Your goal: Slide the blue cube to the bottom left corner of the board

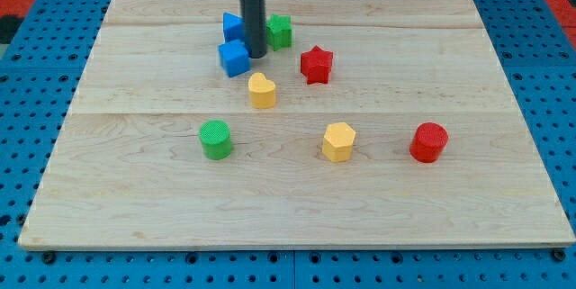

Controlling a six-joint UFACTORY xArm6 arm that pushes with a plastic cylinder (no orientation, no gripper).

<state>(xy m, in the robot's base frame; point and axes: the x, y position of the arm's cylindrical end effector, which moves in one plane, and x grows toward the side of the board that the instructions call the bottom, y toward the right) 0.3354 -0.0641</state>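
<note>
The blue cube sits on the wooden board in the upper middle-left. My tip is at the cube's right side, touching or nearly touching it. A second blue block, its shape unclear, lies just above the cube and left of the rod. A green block lies just right of the rod. The board's bottom left corner is far down-left of the cube.
A red star lies right of my tip. A yellow heart-like block lies below the cube. A green cylinder, a yellow hexagon and a red cylinder stand in a row lower down.
</note>
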